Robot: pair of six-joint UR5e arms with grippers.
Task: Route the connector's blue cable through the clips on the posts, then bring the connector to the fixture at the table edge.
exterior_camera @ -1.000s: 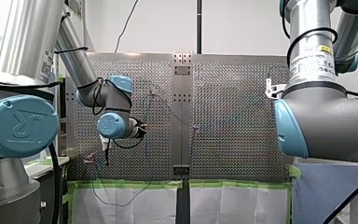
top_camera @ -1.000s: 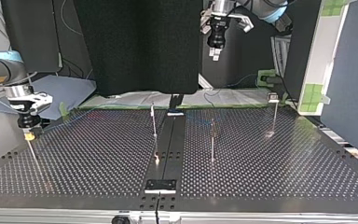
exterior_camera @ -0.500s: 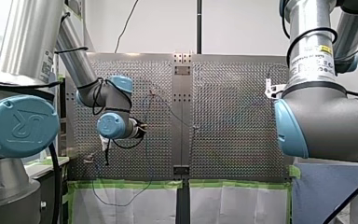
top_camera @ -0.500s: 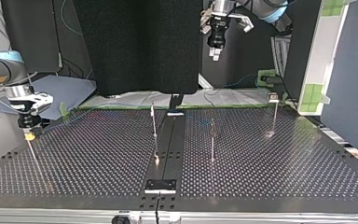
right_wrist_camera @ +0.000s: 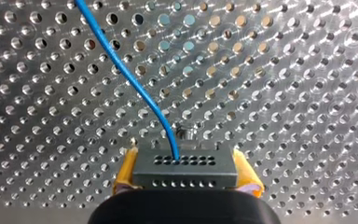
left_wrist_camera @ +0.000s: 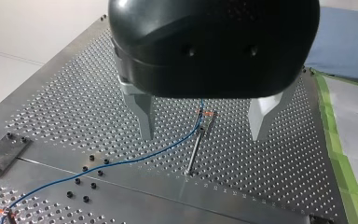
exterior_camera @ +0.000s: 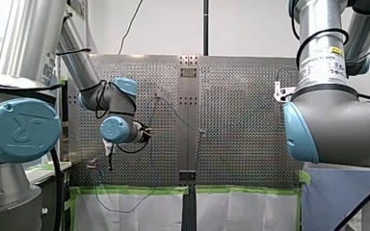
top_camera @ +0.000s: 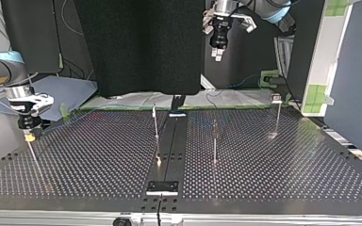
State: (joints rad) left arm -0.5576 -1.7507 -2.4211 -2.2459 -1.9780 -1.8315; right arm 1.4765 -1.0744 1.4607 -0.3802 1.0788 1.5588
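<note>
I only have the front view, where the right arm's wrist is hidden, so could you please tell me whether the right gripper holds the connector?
Observer: Yes. In the right wrist view the right gripper is shut on the grey connector, with its yellow pads on either side.
Operator: Thank you. Where does the cable leave it?
Observer: The blue cable comes out of a hole in the connector's upper row and runs off over the perforated table.
Operator: And the left gripper?
Observer: The left gripper is open, its metal fingers hanging above a post with an orange clip.
</note>
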